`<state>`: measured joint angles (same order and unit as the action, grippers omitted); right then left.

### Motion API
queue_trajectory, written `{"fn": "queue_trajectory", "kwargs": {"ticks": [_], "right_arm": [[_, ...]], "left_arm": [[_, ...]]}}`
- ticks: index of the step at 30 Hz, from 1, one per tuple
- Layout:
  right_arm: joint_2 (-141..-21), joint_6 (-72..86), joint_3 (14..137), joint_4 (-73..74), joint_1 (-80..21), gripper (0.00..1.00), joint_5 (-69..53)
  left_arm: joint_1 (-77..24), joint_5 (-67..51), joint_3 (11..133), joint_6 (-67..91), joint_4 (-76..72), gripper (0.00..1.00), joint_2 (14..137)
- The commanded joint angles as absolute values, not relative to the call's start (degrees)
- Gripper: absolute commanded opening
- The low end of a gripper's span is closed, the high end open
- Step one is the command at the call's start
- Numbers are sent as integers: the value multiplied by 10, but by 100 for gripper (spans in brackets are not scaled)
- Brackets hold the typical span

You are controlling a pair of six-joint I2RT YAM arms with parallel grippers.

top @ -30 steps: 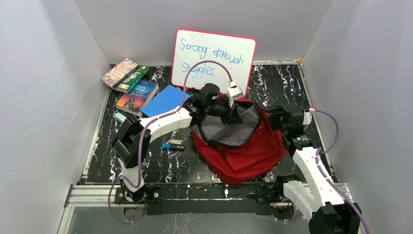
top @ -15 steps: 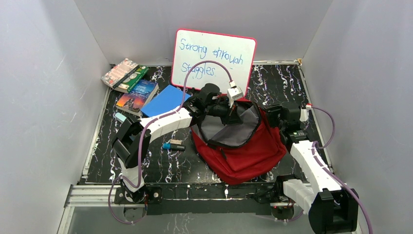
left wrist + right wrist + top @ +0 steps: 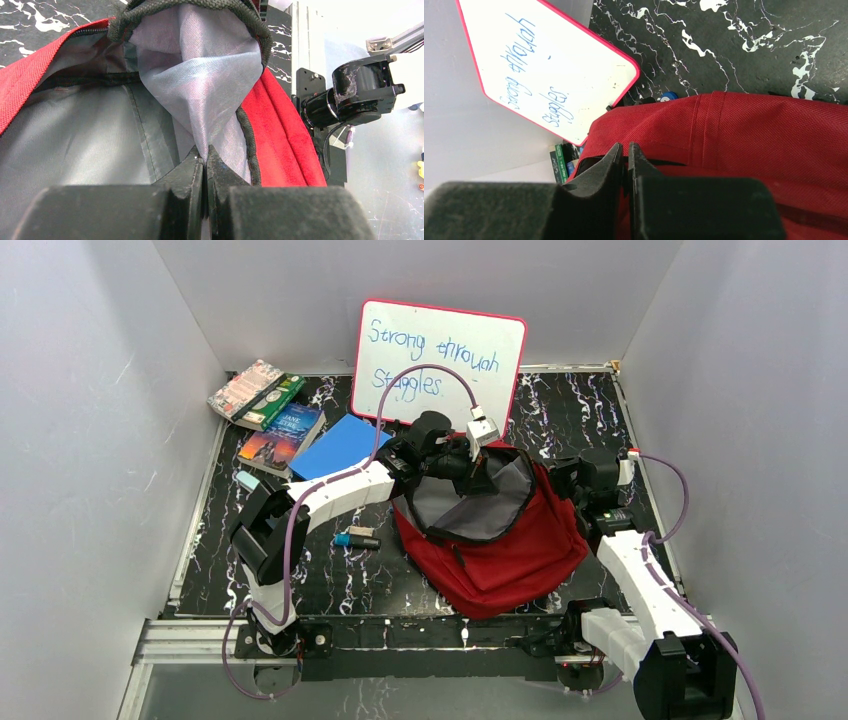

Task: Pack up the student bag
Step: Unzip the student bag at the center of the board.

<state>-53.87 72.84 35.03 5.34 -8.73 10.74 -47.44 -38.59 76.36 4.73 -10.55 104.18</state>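
One student bag (image 3: 500,560) and one whiteboard (image 3: 440,355) sit on the tabletop (image 3: 330,580). Left of the left end effector (image 3: 204,157) lie four books (image 3: 282,435) and one dark marker-like item (image 3: 357,539).

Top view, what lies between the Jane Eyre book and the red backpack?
A blue notebook, then the left arm, seen from the top external view.

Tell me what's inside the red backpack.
Inside the soft red fabric backpack only grey lining shows, pinched by the left gripper. Its folds hide the bottom.
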Motion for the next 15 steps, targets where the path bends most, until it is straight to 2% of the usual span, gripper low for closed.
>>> {"fn": "queue_trajectory", "kwargs": {"ticks": [1, 5, 15], "right_arm": [[-528, 711, 352, 27, -87, 14, 122], [-521, 699, 351, 49, -87, 0, 142], [-480, 654, 344, 133, -86, 0, 188]], "left_arm": [[-476, -396, 776, 47, -108, 0, 1018], [-475, -373, 778, 56, -103, 0, 1019], [-471, -311, 787, 80, -87, 0, 1022]]}}
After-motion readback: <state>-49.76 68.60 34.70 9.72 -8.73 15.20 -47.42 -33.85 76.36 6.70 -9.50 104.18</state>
